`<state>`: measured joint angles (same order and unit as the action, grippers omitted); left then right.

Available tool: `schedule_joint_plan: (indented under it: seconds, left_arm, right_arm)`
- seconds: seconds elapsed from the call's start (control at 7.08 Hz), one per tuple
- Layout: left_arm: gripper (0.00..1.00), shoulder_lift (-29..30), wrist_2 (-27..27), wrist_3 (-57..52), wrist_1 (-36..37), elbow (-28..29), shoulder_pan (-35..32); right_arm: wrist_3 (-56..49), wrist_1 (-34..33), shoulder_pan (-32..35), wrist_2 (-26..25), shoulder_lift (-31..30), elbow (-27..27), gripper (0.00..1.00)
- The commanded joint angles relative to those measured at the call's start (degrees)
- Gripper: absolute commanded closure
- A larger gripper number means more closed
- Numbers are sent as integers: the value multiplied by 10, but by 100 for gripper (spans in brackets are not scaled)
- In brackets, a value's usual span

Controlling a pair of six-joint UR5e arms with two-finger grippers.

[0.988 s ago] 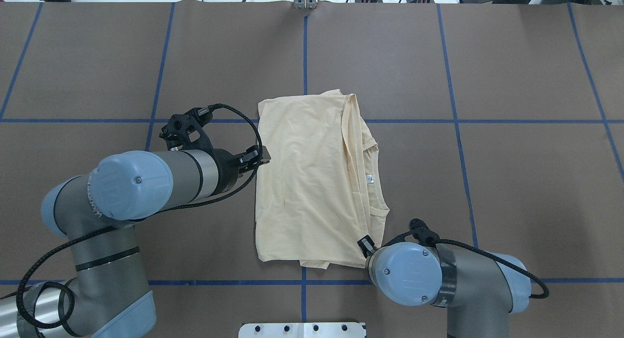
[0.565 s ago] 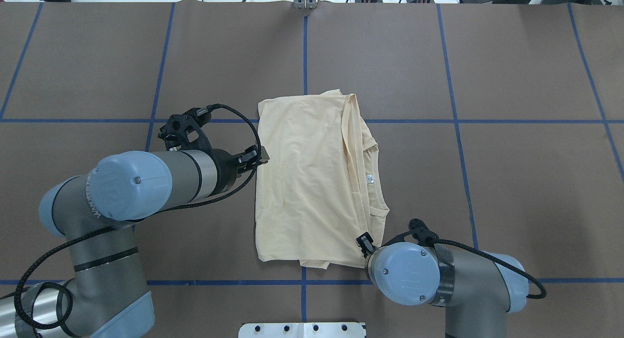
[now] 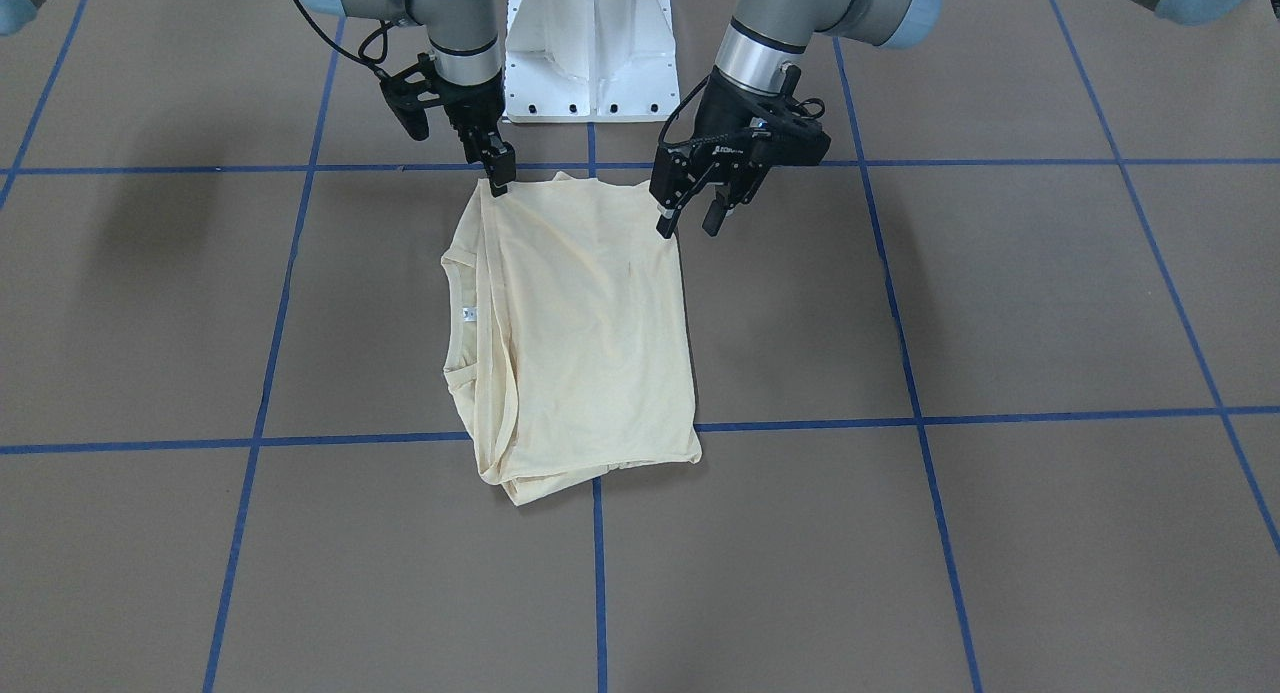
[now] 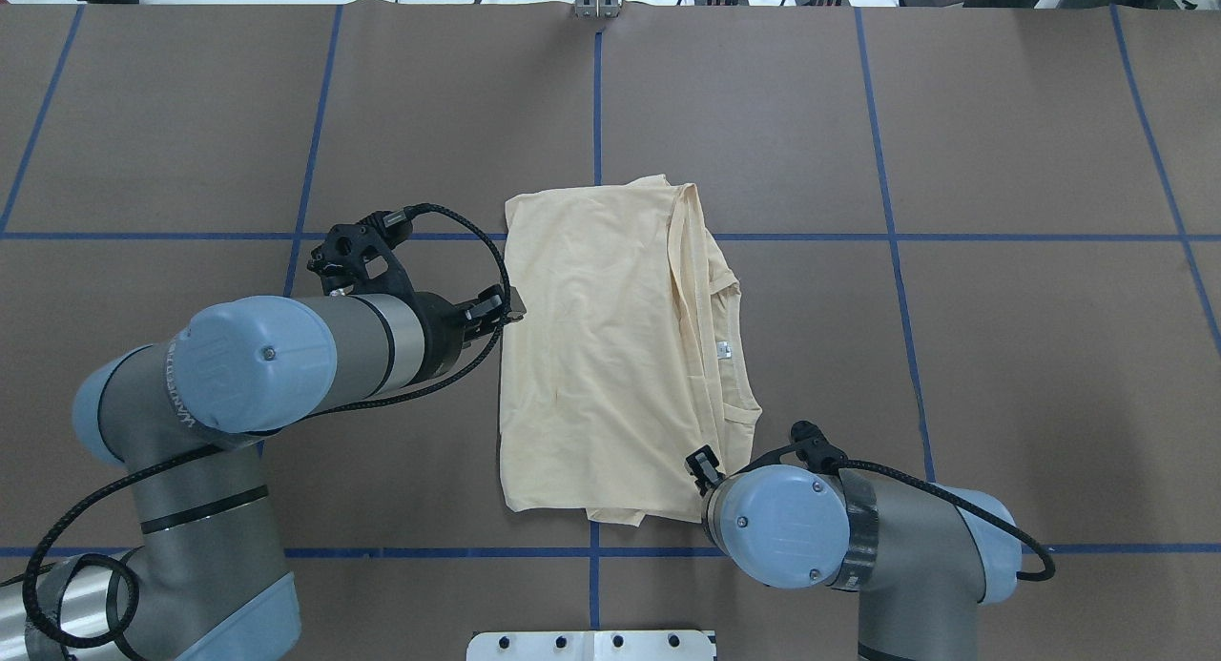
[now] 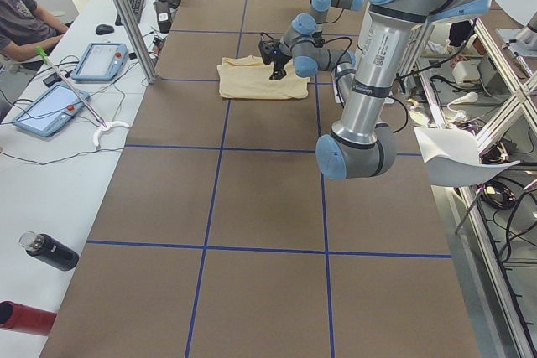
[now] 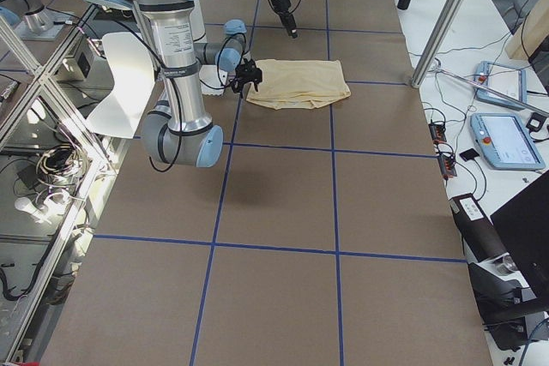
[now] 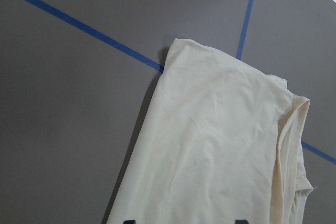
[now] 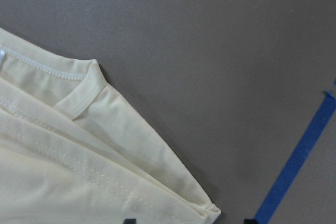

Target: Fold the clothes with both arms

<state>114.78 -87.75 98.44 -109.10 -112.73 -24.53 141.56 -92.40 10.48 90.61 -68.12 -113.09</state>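
Right gripper is shifted nearer shirt corner | left gripper is held beside shirt edge | both spread open, empty | limp, light fabric, best pinched at corners

1 shirt, 2 arms, left arm and right arm, 2 grippers, left gripper and right gripper, 1 base, 1 operator, 2 pendants, 1 black bottle, 1 red cylinder, 1 keyboard, 1 mouse
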Motion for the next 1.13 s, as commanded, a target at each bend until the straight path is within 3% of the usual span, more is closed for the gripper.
schedule_joint_plan:
  seconds: [0.0, 0.14, 0.28, 0.99]
  left_arm:
    - [30, 0, 0, 0, 0, 0, 1]
    - [30, 1, -1, 0, 0, 1, 1]
    - [30, 2, -1, 0, 0, 1, 1]
    - [30, 7, -1, 0, 15, -1, 2]
  right_arm:
    - [5, 44, 8, -1, -3, -1, 29]
    - [8, 69, 9, -3, -16, -3, 30]
    - [9, 92, 6, -37, -33, 1, 31]
    - [5, 97, -15, -40, -39, 9, 30]
